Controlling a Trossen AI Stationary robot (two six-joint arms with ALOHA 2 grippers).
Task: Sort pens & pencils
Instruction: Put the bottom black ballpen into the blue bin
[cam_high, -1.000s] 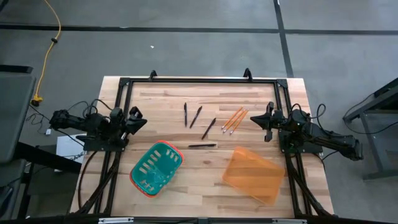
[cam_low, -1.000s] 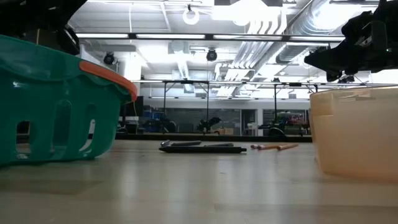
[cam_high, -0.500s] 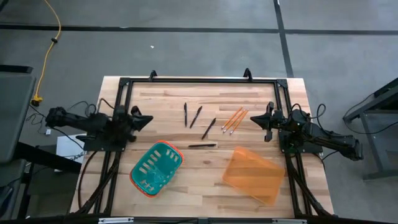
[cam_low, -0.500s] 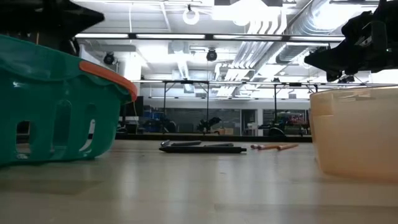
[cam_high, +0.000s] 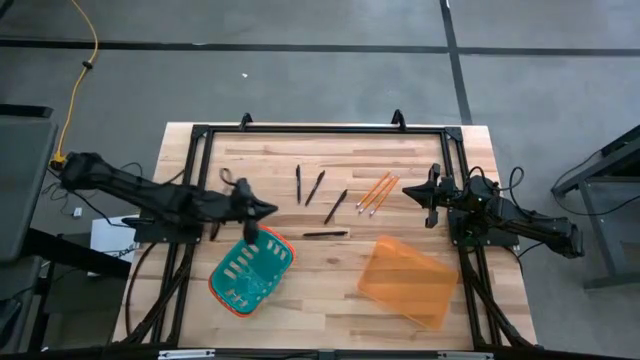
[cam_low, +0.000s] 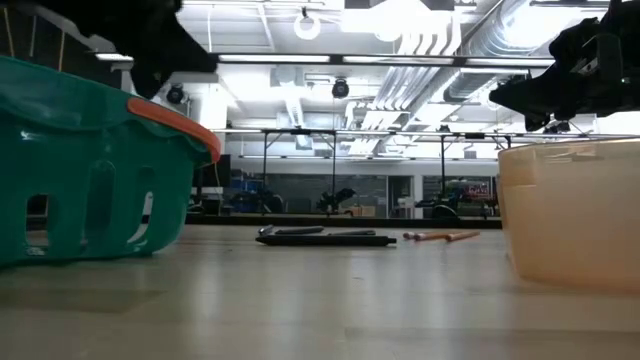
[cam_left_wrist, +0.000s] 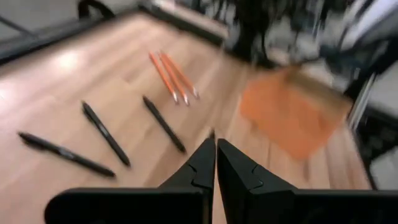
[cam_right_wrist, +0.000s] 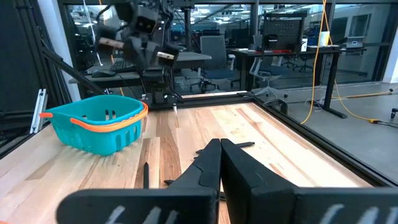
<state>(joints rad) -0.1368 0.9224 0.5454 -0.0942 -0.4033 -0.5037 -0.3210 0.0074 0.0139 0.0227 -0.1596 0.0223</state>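
Four dark pens lie flat on the wooden table (cam_high: 240, 160): two (cam_high: 298, 184) (cam_high: 316, 187) near the middle, one slanted (cam_high: 336, 206), one crosswise (cam_high: 325, 234). Three of them show in the left wrist view (cam_left_wrist: 106, 134). The orange pencils (cam_high: 375, 193) (cam_left_wrist: 171, 78) lie side by side to their right. My left gripper (cam_high: 262, 210) (cam_left_wrist: 216, 155) is shut and hovers above the far rim of the teal basket (cam_high: 250, 270), left of the pens. My right gripper (cam_high: 410, 190) (cam_right_wrist: 221, 149) is shut and waits right of the pencils.
The teal basket with an orange rim (cam_low: 90, 170) (cam_right_wrist: 96, 127) sits near the table's near-left side. A clear orange bin (cam_high: 408, 280) (cam_low: 570, 210) sits near-right. A black metal frame (cam_high: 320, 129) runs along the far edge and both sides.
My left arm has reached out from the table's left edge toward the middle, and its gripper now stands over the basket's far rim, close to the pens. The pens, the pencils and both containers lie where they were.
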